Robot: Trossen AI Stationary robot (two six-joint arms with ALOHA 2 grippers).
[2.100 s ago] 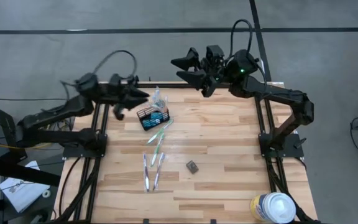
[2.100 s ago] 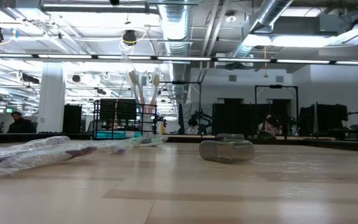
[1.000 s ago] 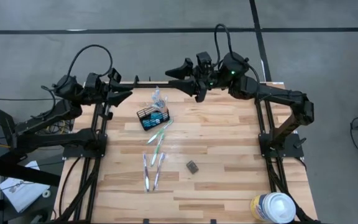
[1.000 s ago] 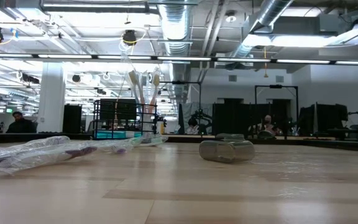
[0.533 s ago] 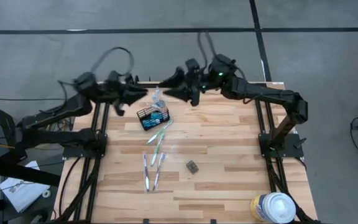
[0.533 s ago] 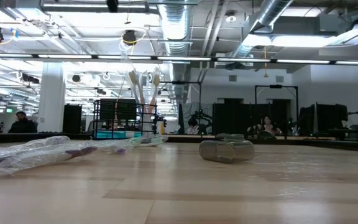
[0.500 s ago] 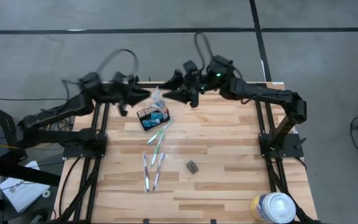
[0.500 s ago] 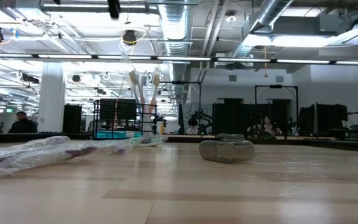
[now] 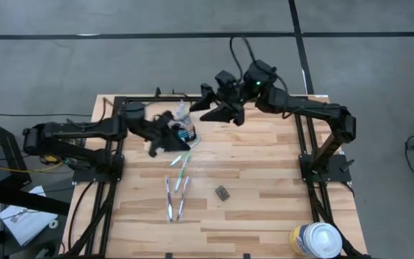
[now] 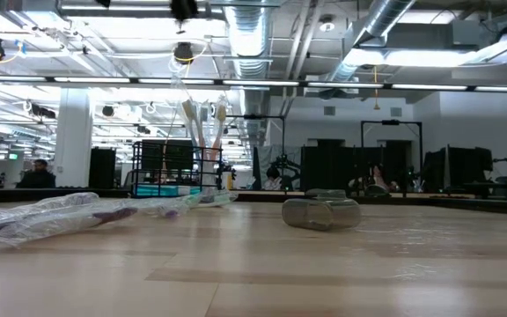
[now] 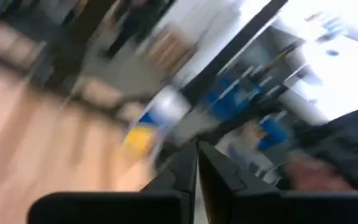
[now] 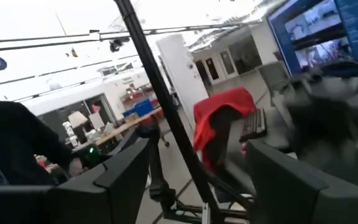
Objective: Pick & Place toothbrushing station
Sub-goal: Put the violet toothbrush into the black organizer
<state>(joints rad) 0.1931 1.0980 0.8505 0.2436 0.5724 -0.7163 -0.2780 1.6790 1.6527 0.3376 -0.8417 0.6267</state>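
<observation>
Nearest the front edge of the pale wooden-plank table (image 9: 264,180) stands a large white round canister (image 9: 315,239), off at a corner, and a small dark grey block (image 9: 222,192) lies a little farther in. Just beyond the block lie several slim white, blue and green toothbrushes (image 9: 177,188) loose on the boards, some of them in clear wrappers; in the low view they show as a pale bundle lying flat. Farther back stands the small black wire-mesh rectangular caddy (image 10: 176,170), upright, with a few brushes standing in it and blue-and-white toothpaste tubes at its bottom. The left gripper (image 9: 162,139) is over the caddy's near side with its two dark fingers (image 11: 194,177) pressed together and nothing between them, so it hides much of the mesh from above. The right gripper (image 9: 208,103) hovers above the far edge of the table, just behind the caddy, its fingers (image 12: 291,180) spread wide and empty. The left arm is only swinging through the air, high above the table. To place the next loose brush well, the left gripper should part its fingers before descending, approach a brush across its handle, and lift clear of the caddy's rim before lowering it in upright.
</observation>
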